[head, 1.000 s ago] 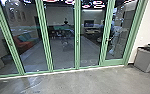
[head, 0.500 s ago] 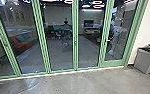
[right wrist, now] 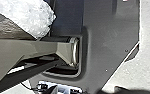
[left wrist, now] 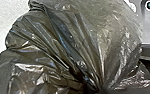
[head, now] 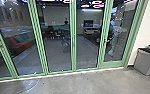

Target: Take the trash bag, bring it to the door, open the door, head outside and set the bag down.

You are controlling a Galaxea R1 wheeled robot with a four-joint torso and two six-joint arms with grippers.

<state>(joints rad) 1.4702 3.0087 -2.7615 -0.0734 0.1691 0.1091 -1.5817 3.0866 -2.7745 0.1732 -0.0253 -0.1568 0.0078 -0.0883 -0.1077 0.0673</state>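
I see an office building's interior: a tall, green-framed glass partition (head: 43, 62) stands on a smooth grey concrete floor (head: 91, 81). Through it I make out an orange-and-teal padded sofa (head: 18, 43) and a dark rectangular screen (head: 88, 23).

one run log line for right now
trash bag: close in left wrist view, folds gathered | green-framed door: looks closed | grey bin: right of door | person: seen in glass
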